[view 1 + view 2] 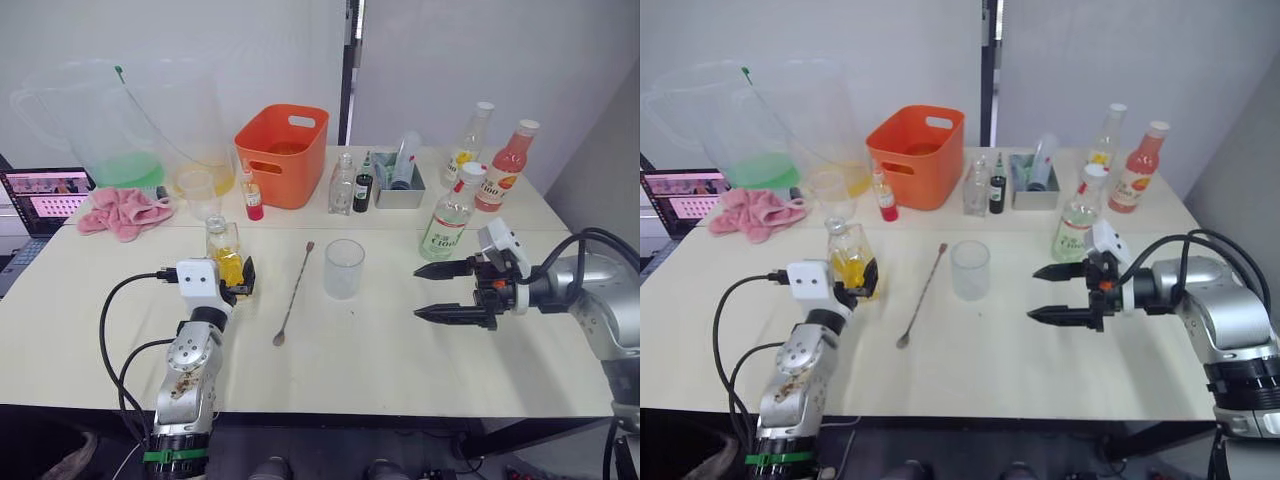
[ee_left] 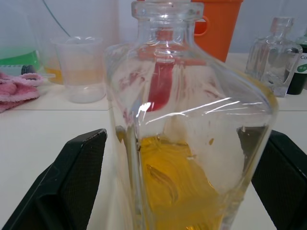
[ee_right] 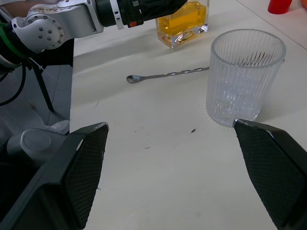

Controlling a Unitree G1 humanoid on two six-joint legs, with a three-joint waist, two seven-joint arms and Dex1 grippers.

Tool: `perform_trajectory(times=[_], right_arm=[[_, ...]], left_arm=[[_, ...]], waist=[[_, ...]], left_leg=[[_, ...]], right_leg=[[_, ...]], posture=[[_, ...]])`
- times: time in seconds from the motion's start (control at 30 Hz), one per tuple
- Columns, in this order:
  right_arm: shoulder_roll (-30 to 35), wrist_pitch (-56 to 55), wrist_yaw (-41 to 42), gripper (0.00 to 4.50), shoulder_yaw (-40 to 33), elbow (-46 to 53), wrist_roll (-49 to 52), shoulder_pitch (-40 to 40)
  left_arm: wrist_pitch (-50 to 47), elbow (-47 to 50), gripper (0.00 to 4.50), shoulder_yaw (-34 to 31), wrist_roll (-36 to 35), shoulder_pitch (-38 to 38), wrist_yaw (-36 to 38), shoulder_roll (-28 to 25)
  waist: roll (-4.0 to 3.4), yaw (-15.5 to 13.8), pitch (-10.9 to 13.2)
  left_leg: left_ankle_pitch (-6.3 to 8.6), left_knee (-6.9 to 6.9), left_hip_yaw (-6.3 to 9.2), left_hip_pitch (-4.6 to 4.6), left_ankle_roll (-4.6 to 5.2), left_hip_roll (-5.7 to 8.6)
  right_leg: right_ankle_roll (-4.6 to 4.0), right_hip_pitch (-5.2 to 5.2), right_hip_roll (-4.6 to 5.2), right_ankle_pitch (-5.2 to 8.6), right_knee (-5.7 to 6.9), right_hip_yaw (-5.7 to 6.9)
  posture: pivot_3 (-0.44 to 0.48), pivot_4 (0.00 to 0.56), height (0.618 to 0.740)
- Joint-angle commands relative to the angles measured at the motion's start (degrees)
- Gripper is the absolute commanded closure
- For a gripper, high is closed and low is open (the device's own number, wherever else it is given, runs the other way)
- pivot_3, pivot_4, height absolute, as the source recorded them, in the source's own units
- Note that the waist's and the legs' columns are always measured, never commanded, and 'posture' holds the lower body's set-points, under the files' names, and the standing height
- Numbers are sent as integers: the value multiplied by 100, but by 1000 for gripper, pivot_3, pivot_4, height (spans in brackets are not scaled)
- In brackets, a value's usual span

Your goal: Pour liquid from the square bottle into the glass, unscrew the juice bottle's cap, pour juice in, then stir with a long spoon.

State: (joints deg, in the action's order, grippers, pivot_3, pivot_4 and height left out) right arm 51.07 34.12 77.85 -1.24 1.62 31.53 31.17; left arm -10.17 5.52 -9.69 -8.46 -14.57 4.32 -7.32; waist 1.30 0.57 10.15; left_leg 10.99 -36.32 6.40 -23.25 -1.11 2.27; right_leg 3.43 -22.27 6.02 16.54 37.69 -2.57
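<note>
Between the fingers of the left gripper (image 1: 240,276) the square bottle (image 1: 224,252) is framed, standing upright on the table (image 1: 380,350). The black fingers (image 2: 72,177) are spread to either side of the glass body; whether the pads are pressing on the walls cannot be told from these views. Amber liquid is seen filling the lower part of the bottle, and the neck is open, with no stopper in it.

Off to the inner side of that gripper, the long spoon (image 1: 294,294) is laid flat, bowl end toward the table's near edge, and just beyond it the ribbed glass (image 1: 343,268) is standing empty. The right gripper (image 1: 1065,293) is held wide open, fingers level above the table, with the glass ahead of its fingertips and well apart from them. Behind the right gripper the juice bottle (image 1: 448,213) is waiting, cap on.

The square bottle is judged heavy, rigid and slick: thick glass, smooth flat faces, liquid low down. A hold across two opposite flat faces, around mid-body, looks soundest; the corners or the narrow neck would invite twisting. Breakage is the risk if it slips, and nothing needs clearing from the neck before anything is poured.
</note>
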Motion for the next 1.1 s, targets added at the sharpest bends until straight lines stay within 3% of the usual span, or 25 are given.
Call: perform_trajectory(times=[0.03, 0.3, 0.5, 0.67, 0.83, 1.0, 1.1], right_arm=[[-9, -98, -50, 92, -83, 120, 5, 127], [-74, -133, -267, 92, -100, 163, -10, 82], [-87, -146, -281, 0, -64, 179, -2, 91], [-93, -181, -259, 0, -39, 144, -12, 111], [-100, -165, -214, 0, -41, 112, 37, 134], [-79, -76, -157, 0, -63, 196, 121, 74], [-107, -97, -252, 0, -152, 269, 136, 11]], left_arm=[[100, -113, 0, -88, 121, -250, -165, -104], [165, -534, 0, -153, 187, -627, -314, -184], [170, -488, 1699, -168, 182, -609, -328, -218], [182, -118, 1694, -195, 87, -487, -131, -341], [-186, 854, 1694, -410, -737, -156, 1016, -1084], [-515, 1520, 1694, -301, -1522, 216, 2703, -2214], [-704, 1691, 1694, -203, -1907, 179, 3369, -2612]], waist=[[0, 0, 0], [0, 18, 0], [0, 10, 0], [0, 24, 0], [20, 47, 12], [38, 16, 23], [38, -8, 24]], left_leg=[[0, 0, 0, 0, 0, 0], [0, 0, 0, 2, 0, 0], [0, 0, 0, 2, 0, 0], [0, -2, 0, 0, 0, 0], [1, 0, 0, -10, 1, -2], [0, -5, 0, -27, 0, -1], [0, -5, 1, -27, 0, -1]], right_leg=[[0, 0, 0, 0, 0, 0], [0, -1, 0, 0, 3, 0], [0, -2, 0, 0, 4, 1], [1, -3, 0, -1, 4, 1], [-1, -25, -1, -2, 16, 0], [-4, -42, 1, -4, 24, 0], [-4, -39, 2, -4, 18, 1]], posture=[[0, 150, 740], [0, 150, 740], [0, 150, 740], [0, 150, 740], [0, 150, 740], [0, 150, 740], [0, 150, 740]])
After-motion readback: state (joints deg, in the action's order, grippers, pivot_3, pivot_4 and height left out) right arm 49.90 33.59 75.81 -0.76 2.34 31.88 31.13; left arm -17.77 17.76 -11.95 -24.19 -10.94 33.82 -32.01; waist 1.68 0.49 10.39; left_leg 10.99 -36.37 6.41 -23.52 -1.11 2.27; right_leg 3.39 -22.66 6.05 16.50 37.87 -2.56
